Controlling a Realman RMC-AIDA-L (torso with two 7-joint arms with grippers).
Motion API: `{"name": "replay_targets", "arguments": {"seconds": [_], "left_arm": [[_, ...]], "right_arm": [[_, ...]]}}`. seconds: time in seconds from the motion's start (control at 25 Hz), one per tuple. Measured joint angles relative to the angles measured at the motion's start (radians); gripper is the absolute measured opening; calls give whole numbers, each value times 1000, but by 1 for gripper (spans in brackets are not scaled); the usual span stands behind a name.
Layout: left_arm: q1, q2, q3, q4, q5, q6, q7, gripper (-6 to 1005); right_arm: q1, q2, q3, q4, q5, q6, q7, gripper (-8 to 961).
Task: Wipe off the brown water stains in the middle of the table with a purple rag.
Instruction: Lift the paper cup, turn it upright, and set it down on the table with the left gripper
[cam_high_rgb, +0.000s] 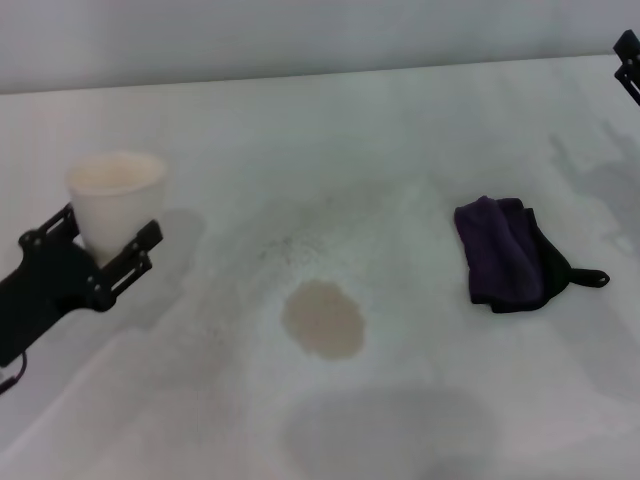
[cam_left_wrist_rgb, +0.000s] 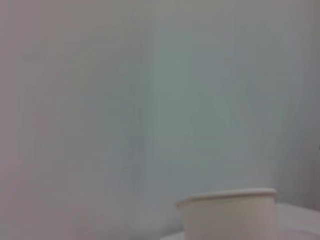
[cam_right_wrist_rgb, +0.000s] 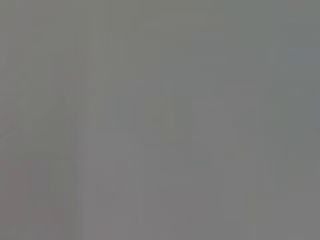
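The small dark purple rag lies bunched right of the tan-brown oval stain on the white table. The left gripper clasps a white paper cup. The right gripper, far right, whose fingers are open, should descend squarely over the rag's thick middle.

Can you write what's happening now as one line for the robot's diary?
left gripper: around white paper cup | right gripper: far right edge | purple rag: lying untouched | brown water stains: unwiped on table

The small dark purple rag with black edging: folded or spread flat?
Folded: the purple rag lies bunched in overlapping layers on the white table, apart from the tan-brown puddle.
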Motion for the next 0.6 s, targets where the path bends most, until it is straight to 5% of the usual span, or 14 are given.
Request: {"name": "replay_targets", "arguments": {"seconds": [0.6], "left_arm": [[-38, -9, 3, -138, -29, -153, 199, 647]], "right_arm": [[-14, 0, -20, -12, 0, 1, 3, 845]]}}
